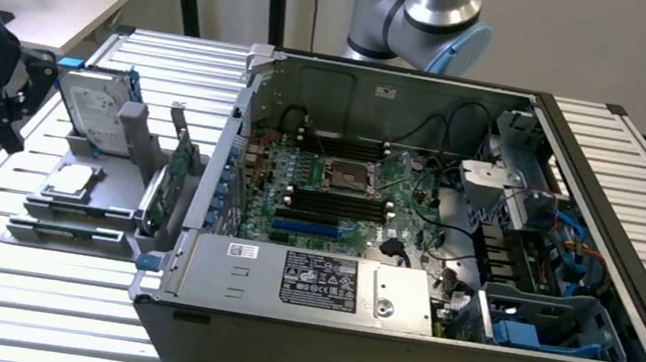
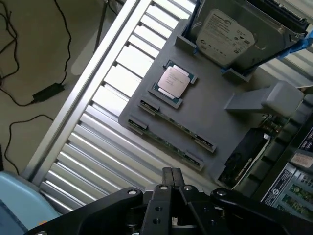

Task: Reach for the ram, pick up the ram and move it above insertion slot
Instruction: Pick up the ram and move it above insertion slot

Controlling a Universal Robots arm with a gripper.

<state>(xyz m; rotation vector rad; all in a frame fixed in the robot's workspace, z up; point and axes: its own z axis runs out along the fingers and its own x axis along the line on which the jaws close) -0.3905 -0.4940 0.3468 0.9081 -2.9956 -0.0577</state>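
The ram (image 2: 166, 141) is a long thin green stick standing on edge in the slots along the front of a grey holder (image 2: 205, 112). In the exterior view the ram (image 1: 65, 228) sits at the holder's near edge, to the left of the open computer case. My gripper (image 2: 171, 182) hangs above the slatted table just off that edge of the holder. Its two fingers are pressed together and shut on nothing. In the exterior view the black gripper (image 1: 0, 128) is at the far left, higher than the holder. The black memory slots (image 1: 333, 203) lie on the motherboard inside the case.
The holder also carries a silver hard drive (image 1: 97, 110), a processor chip (image 2: 173, 82) and an upright green card with a bracket (image 1: 182, 165). The case wall (image 1: 220, 178) rises between holder and motherboard. Cables and a drive cage (image 1: 534, 251) fill the case's right side.
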